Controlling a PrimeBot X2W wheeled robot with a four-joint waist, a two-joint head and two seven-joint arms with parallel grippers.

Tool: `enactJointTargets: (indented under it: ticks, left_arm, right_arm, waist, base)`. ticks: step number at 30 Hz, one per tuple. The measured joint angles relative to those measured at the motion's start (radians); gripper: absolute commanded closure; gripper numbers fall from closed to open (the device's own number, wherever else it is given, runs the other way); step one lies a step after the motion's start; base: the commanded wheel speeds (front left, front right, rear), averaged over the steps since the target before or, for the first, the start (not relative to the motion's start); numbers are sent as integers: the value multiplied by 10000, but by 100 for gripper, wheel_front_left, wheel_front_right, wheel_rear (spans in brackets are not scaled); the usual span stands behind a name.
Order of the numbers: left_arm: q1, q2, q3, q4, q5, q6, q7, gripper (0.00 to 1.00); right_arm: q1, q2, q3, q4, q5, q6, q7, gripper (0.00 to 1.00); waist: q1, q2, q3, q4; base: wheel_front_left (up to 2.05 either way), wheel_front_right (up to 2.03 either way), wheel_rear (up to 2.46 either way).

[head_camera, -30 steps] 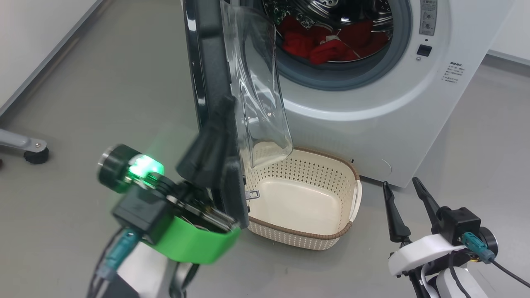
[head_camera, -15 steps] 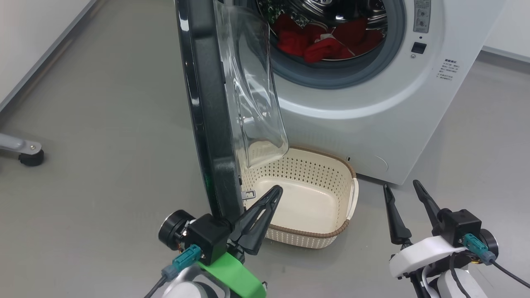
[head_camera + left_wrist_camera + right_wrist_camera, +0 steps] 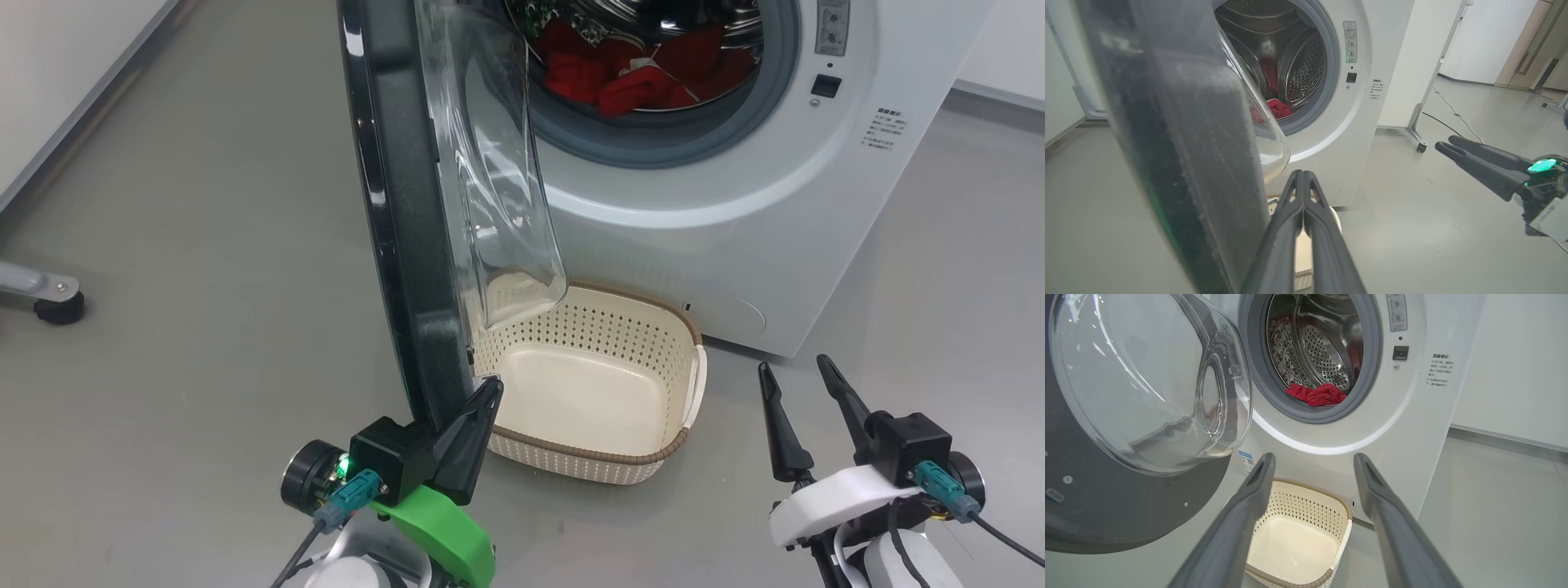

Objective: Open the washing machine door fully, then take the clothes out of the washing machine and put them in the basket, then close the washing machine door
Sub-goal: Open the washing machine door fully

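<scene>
The left gripper [image 3: 1303, 175] is hovering pressed together, washing machine door [image 3: 408, 204] just left of it. The right gripper [image 3: 793, 364] is hovering spread, basket [image 3: 653, 461] ahead.

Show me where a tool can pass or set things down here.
Free: inside the cream perforated plastic basket, and the grey floor between it and the open right tool. Crowded: the shut left tool, close beside the black-rimmed round door and basket rim.

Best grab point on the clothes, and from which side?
Likely the raised red fold at the front of the clothes, just inside the drum lip. Come straight in through the opening with the open right claw; the door blocks the left.
</scene>
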State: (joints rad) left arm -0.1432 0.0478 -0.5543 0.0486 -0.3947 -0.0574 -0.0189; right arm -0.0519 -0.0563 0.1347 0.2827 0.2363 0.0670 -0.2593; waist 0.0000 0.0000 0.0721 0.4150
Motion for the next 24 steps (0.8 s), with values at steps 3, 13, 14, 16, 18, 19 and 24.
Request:
enactJointTargets:
  ticks: [3,13,14,16,18,19,24]
  left_arm:
    - [-5,0,54,100,-21,88,-2,100]
    - [-39,0,278,420,-102,305,-104,100]
    - [-48,0,295,435,-123,313,-107,100]
    - [-59,0,334,472,-163,351,-151,100]
    - [-62,-2,366,520,-188,407,-190,100]
    - [-65,-8,372,546,-190,428,-215,100]
    - [-94,-19,414,706,-190,437,-313,100]
  right_arm:
    - [0,4,-31,4,-2,23,0,0]
    - [-7,21,-136,46,-15,40,0,0]
    - [-7,23,-148,46,-15,42,0,0]
    - [-9,27,-167,52,-15,58,0,0]
    - [-12,31,-180,52,-17,102,0,0]
    - [-12,36,-192,54,-17,102,0,0]
    - [-14,56,-232,59,-52,109,0,0]
  waist:
    - [0,0,29,-18]
    - [0,0,111,-54]
    - [0,0,117,-53]
    - [0,0,128,-48]
    - [0,0,137,-42]
    - [0,0,142,-38]
    - [0,0,163,-7]
  base:
    - [0,0,0]
    - [0,0,0]
    - [0,0,0]
    - [0,0,0]
    - [0,0,0]
    - [0,0,0]
    - [0,0,0]
